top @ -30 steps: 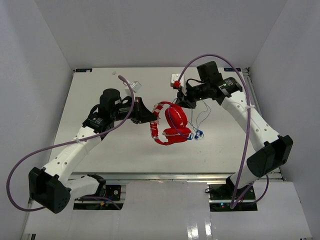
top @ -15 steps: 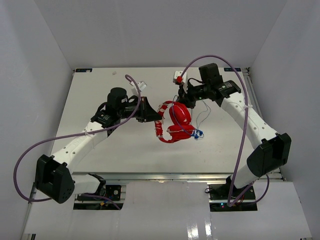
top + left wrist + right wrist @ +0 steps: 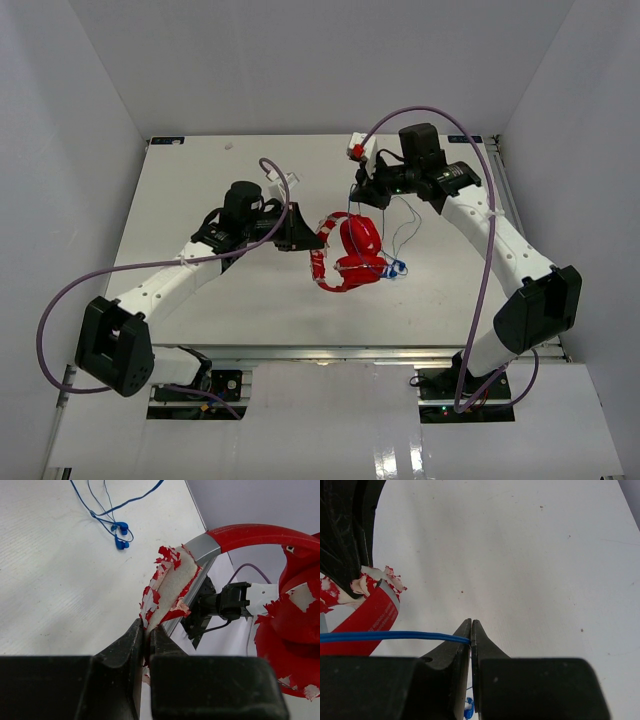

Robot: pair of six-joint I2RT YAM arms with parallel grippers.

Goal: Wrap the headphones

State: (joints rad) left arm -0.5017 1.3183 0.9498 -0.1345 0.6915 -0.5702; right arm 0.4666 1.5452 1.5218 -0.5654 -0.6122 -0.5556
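The red headphones (image 3: 352, 252) are held up over the middle of the table, cups to the right. My left gripper (image 3: 310, 240) is shut on the worn red-and-white padding of the headband (image 3: 167, 592). My right gripper (image 3: 366, 192) is shut on the thin blue cable (image 3: 395, 636), which runs taut to the left toward the headband (image 3: 365, 625). More of the cable hangs in loops (image 3: 405, 225) right of the cups, and its blue tips (image 3: 398, 267) lie on the table; they also show in the left wrist view (image 3: 120, 535).
A small white and red camera (image 3: 354, 150) sits on the right arm's wrist. A small white camera sits on the left arm's wrist, near the purple cable (image 3: 275, 185). White walls close in the table on three sides.
Both arms have shifted: the left gripper moved down with the headband, and the right gripper moved slightly toward the back. The headphones turned more upright and compact.
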